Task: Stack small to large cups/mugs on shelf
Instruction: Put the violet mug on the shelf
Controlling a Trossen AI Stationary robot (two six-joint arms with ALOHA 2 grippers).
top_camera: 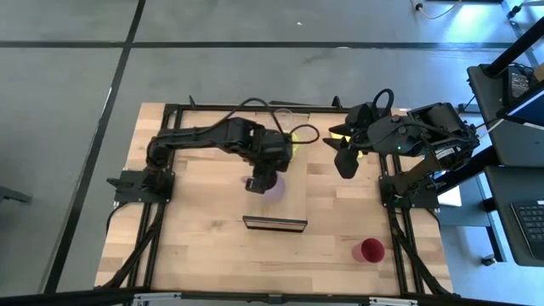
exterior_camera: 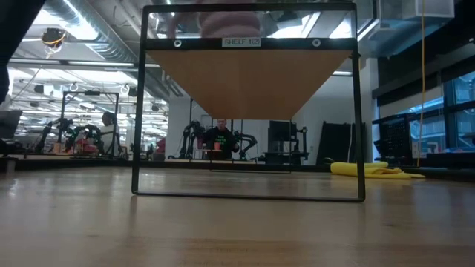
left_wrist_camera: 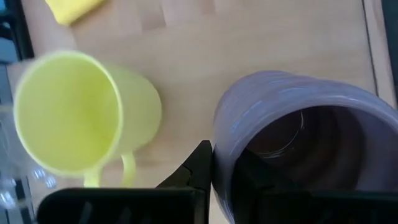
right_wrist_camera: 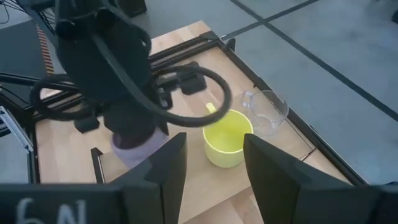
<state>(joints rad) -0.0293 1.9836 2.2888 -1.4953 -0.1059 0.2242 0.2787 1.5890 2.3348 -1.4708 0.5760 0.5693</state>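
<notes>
My left gripper (top_camera: 262,180) is shut on the purple mug (top_camera: 274,187) over the light-wood shelf (top_camera: 289,208), behind its dark front edge. In the low view the mug (exterior_camera: 223,22) shows as a blur above the shelf top. The yellow-green mug (left_wrist_camera: 81,118) stands upright just beyond it, mouth up, handle toward my gripper. The clear glass cup (right_wrist_camera: 267,112) stands past that, near the table's far edge. The red cup (top_camera: 371,249) stands at the table's near right. My right gripper (right_wrist_camera: 214,162) is open and empty, raised right of the shelf. My left gripper (left_wrist_camera: 224,168) holds the purple mug by its rim wall (left_wrist_camera: 219,146), one finger (left_wrist_camera: 202,168) outside and one inside the mouth. The fingers come from above, pointing down. The mug is upright, mouth up; whether its base rests on the shelf I cannot tell.
A yellow cloth (top_camera: 340,132) lies on the table at the far right, under my right arm. The shelf's black frame (exterior_camera: 139,111) stands on the tabletop. Black rails (top_camera: 161,212) run along the table's left and right sides.
</notes>
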